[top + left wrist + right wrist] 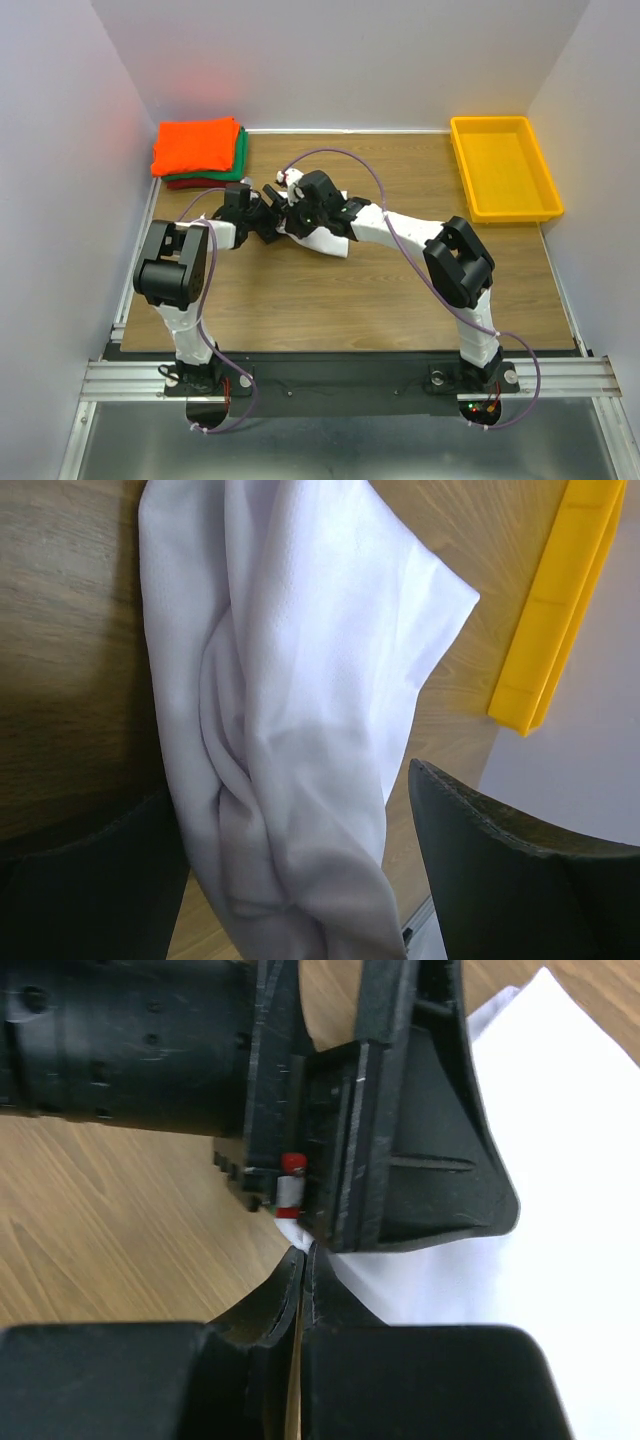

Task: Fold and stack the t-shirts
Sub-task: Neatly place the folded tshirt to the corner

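Inside the gaping left claw [295, 795] lies the white t-shirt [300, 630]; the right claw [302, 1257] clamps its edge.

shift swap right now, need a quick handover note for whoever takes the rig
Left gripper: open, fingers either side of the bunched white t-shirt, not gripping it.
Right gripper: shut, apparently pinching an edge of the white t-shirt.
Where: white t-shirt mid-table between the arms; orange t-shirt on green t-shirt on dark red t-shirt, far left corner.
Done: those three are folded and stacked.
Left: fold the white t-shirt and put it on the stack.
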